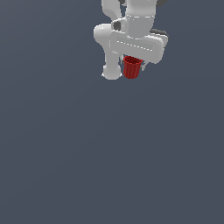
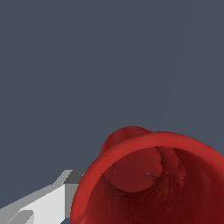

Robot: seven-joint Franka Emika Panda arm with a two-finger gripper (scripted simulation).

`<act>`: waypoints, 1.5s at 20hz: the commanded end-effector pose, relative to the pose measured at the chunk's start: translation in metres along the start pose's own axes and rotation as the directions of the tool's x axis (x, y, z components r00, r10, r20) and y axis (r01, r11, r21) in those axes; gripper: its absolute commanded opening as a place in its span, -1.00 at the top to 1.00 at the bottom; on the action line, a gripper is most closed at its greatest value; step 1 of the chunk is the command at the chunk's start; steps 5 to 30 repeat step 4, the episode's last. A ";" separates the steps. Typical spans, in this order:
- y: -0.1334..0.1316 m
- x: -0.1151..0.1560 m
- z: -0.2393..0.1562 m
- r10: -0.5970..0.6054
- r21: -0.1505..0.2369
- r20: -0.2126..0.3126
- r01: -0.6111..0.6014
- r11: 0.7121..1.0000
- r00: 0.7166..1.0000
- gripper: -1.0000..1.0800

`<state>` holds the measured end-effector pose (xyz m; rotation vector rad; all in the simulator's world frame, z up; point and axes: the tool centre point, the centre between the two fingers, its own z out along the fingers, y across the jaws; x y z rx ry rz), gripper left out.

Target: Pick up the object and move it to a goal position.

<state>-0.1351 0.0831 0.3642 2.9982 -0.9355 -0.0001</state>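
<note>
object [image 1: 131, 68] | dark-red ribbed cup, wider rim | upright, mouth up | apparently lifted off surface

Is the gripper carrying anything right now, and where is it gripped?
Apparently yes: the red ribbed cup hangs directly under the gripper, upper part hidden by it. The wrist view shows one finger beside its rim; exact contact isn't visible.

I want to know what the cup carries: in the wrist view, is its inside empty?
No: the wrist view looks into the red cup and shows lumpy red shapes lying at its bottom.
</note>
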 end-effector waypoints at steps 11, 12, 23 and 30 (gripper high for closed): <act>0.000 -0.002 -0.009 0.000 0.000 0.000 0.000 1.000 1.000 1.00; 0.000 -0.002 -0.009 0.000 0.000 0.000 0.000 1.000 1.000 1.00; 0.000 -0.002 -0.009 0.000 0.000 0.000 0.000 1.000 1.000 1.00; 0.000 -0.002 -0.009 0.000 0.000 0.000 0.000 1.000 1.000 1.00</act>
